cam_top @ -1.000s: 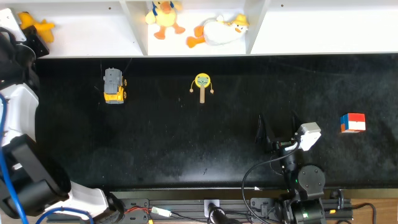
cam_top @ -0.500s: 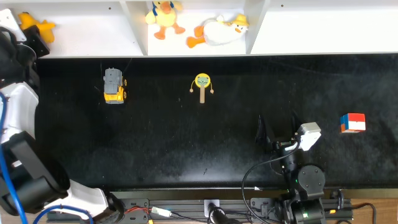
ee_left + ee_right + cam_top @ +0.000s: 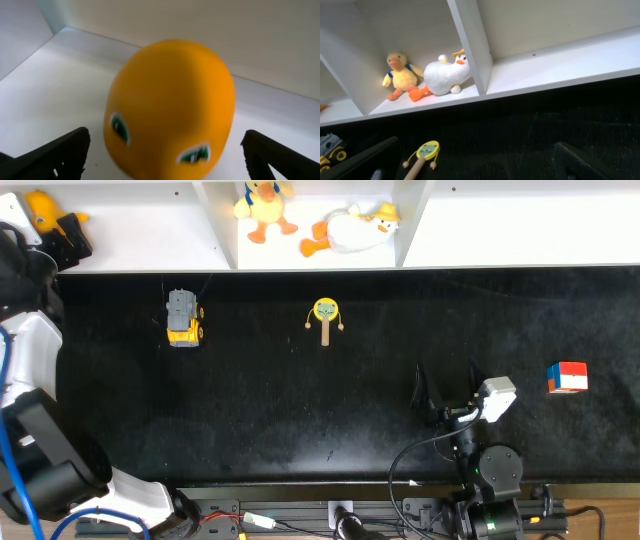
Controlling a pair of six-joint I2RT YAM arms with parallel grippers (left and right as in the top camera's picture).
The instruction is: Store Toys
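At the far left of the shelf (image 3: 150,240), inside the end bay, the orange toy (image 3: 170,105) sits on the white floor, its round head and two small eyes facing the left wrist camera. The left hand (image 3: 70,235) is at the bay's mouth with its fingers (image 3: 55,155) wide, one on each side of the head and a gap showing at both. It holds nothing, and the toy looks to rest on its own. By its smooth, rounded look I judge the toy light and somewhat soft, likely to give under a squeeze and to tip if nudged, so the best hold is across the widest part of the head. The left arm stretches up the left edge of the counter (image 3: 300,410). The truck (image 3: 183,317), rattle (image 3: 325,315) and cube (image 3: 566,377) lie well apart on the counter, not yet stored. The truck is stiff and may roll, so take it across its sides; the rattle is slim, best pinched on its stick; the cube offers hard, flat faces. The right hand (image 3: 445,385) sits near its base, fingers wide and empty, pointing toward the shelf, where a yellow duck (image 3: 265,205) and a white duck (image 3: 350,228) lie side by side in the middle bay.
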